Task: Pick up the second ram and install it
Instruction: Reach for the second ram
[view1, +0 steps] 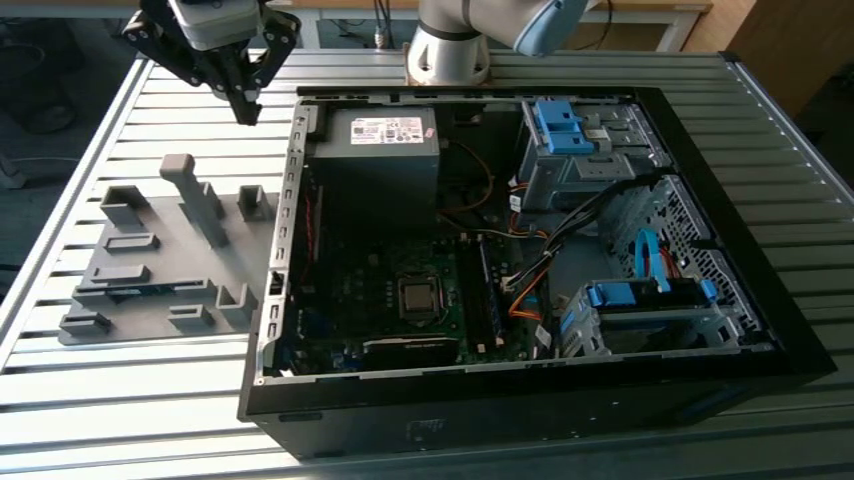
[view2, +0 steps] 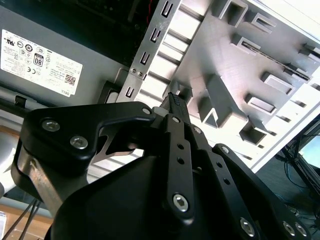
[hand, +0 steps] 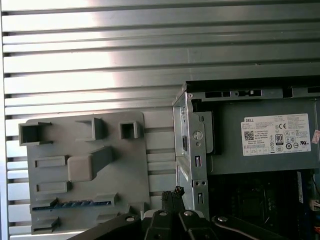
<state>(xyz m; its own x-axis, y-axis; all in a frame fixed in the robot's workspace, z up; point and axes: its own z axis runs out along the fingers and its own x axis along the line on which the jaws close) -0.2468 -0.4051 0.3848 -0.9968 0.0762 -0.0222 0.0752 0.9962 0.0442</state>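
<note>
The second ram (view1: 140, 291) is a thin dark stick with blue glints, lying on edge in a slot of the grey holder plate (view1: 160, 215), on the side of the plate away from the arm's base. In the first wrist view the ram (hand: 70, 204) shows as a dark and blue strip in that slot. My gripper (view1: 248, 112) hangs above the table beyond the far end of the plate, by the corner of the computer case (view1: 287, 250). Its fingers (view2: 175, 102) meet at the tip with nothing between them; the gripper (hand: 175, 192) is well apart from the ram.
The open computer case lies on the slatted metal table (view1: 80, 400), with the motherboard (view1: 400, 290), grey power supply (view1: 384, 130) and blue drive brackets (view1: 561, 125) inside. A long dark stick (view1: 489, 295) stands in a motherboard slot. Grey blocks (view1: 200, 200) rise from the holder plate.
</note>
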